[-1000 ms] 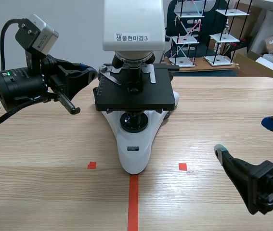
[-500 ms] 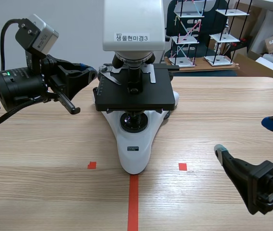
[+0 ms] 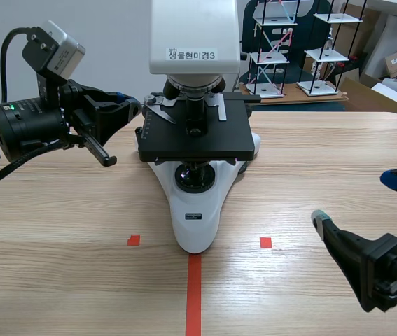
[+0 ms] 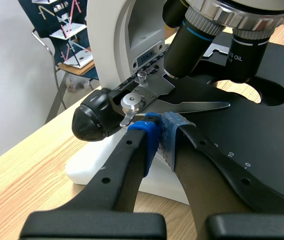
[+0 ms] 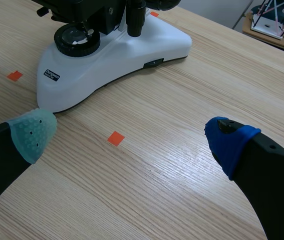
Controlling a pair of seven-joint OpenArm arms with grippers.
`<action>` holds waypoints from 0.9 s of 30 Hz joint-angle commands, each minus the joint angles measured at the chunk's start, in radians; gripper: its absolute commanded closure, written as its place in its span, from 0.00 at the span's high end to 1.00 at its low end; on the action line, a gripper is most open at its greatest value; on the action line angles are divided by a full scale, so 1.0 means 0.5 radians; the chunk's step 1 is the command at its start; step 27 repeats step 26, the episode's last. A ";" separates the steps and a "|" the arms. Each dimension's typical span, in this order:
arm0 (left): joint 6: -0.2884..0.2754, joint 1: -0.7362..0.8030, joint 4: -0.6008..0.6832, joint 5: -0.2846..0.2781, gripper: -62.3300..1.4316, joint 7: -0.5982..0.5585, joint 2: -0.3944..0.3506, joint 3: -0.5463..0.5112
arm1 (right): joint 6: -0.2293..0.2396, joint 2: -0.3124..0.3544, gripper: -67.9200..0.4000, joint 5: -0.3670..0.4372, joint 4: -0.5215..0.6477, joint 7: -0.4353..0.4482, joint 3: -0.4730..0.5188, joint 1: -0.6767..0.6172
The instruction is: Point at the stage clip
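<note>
I judge the worst risk to be the tall white microscope (image 3: 194, 203) skidding on the pale wooden table (image 3: 310, 154). A push forward from my left arm would cause that. The flat black stage (image 4: 262, 130) comes next, since a downward slip could knock it or turn the black ribbed focus knob (image 4: 94, 121).

The left gripper (image 4: 161, 134) is closed on nothing, with its blue pads pressed together. Its tips are just beside the clip's pivot, and I cannot tell whether they touch it. Any nudge here could swing the clip or bend it. The right gripper (image 5: 131, 137) is spread wide and empty, low over the table and well apart from the microscope.

The thin silver metal stage clip (image 4: 192, 104) lies flat on the stage under the objectives. It tapers to a point and pivots on a small round silver screw (image 4: 131, 101).
</note>
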 commanded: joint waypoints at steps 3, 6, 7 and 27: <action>0.001 -0.018 0.031 0.004 0.07 -0.022 0.005 -0.024 | 0.000 -0.001 1.00 0.015 0.024 0.036 0.013 0.028; 0.001 -0.018 0.031 0.004 0.07 -0.023 0.005 -0.024 | 0.000 -0.001 1.00 0.015 0.024 0.036 0.013 0.028; 0.001 -0.018 0.031 0.004 0.07 -0.022 0.005 -0.024 | 0.000 -0.001 1.00 0.015 0.024 0.036 0.013 0.028; 0.001 -0.018 0.031 0.004 0.07 -0.046 0.005 -0.024 | 0.000 -0.001 1.00 0.015 0.024 0.036 0.013 0.028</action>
